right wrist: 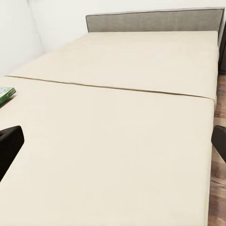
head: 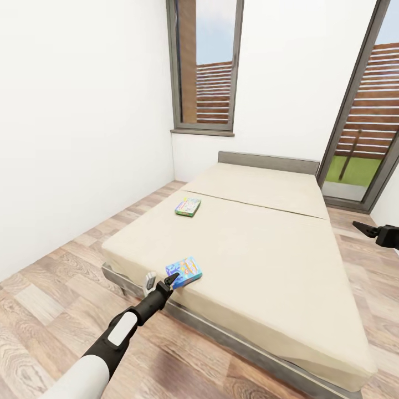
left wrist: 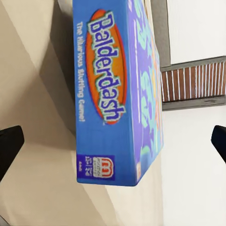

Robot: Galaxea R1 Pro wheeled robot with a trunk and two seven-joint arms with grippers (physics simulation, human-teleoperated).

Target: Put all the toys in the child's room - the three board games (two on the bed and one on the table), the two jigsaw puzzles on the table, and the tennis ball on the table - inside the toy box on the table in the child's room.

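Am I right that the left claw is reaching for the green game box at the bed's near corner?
Not quite: the box by the left claw on the bed is blue, as the head view shows. The green one lies farther back.

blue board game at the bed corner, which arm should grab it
Left. The left gripper is right at the blue board game, fingers open either side of it in the wrist view; the right gripper hangs across the bed.
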